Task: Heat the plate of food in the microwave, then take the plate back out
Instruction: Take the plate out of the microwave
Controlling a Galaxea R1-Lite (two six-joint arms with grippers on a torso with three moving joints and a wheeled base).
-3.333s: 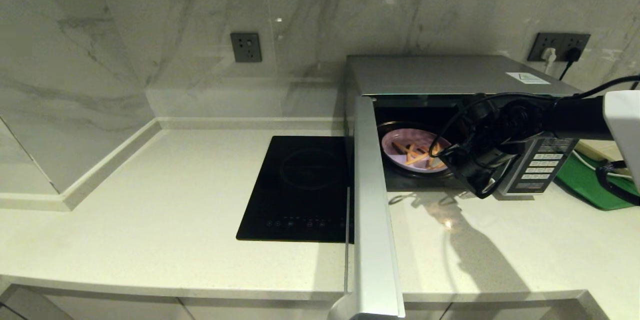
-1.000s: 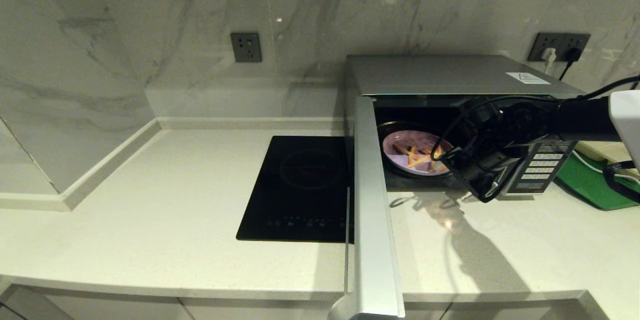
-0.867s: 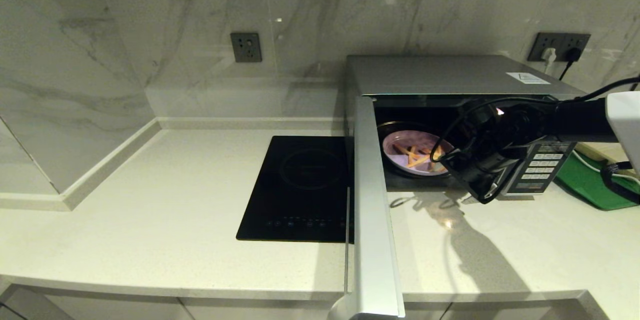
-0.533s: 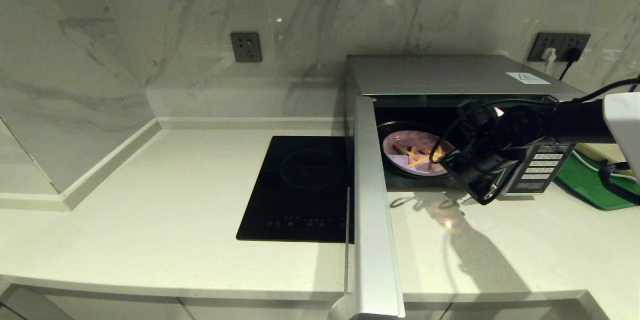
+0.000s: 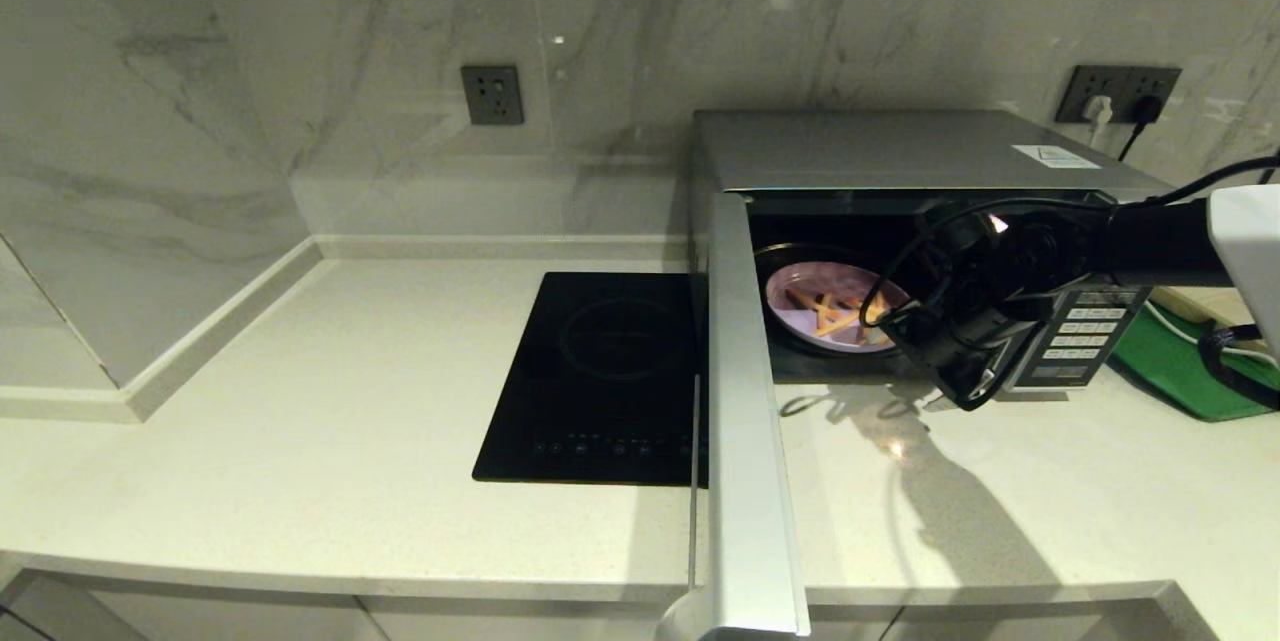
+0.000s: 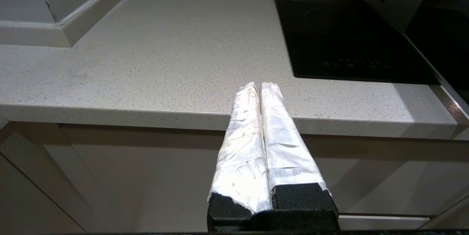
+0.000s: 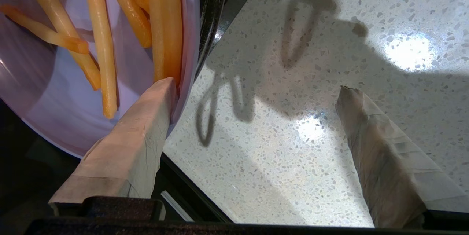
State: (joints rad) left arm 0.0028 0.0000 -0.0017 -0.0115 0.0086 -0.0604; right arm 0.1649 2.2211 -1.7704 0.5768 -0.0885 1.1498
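The silver microwave (image 5: 900,151) stands at the back right with its door (image 5: 745,401) swung wide open towards me. Inside, on the dark turntable, sits the lavender plate (image 5: 815,296) with orange-yellow fries (image 7: 100,44). My right gripper (image 5: 890,331) is at the microwave's mouth, open. In the right wrist view one finger (image 7: 139,132) lies over the plate's (image 7: 44,92) near rim, touching or just above it, and the other finger (image 7: 370,136) hangs over the counter. Nothing is clamped between them (image 7: 255,85). My left gripper (image 6: 261,85) is parked, shut and empty, above the counter's front edge.
A black induction hob (image 5: 600,371) lies left of the open door. The keypad panel (image 5: 1085,331) sits just behind my right wrist. A green tray (image 5: 1170,361) lies at the far right. Wall sockets and a cable are behind the microwave.
My right gripper has stayed almost still at the plate's near rim. The plate, the door and the left arm have not moved.
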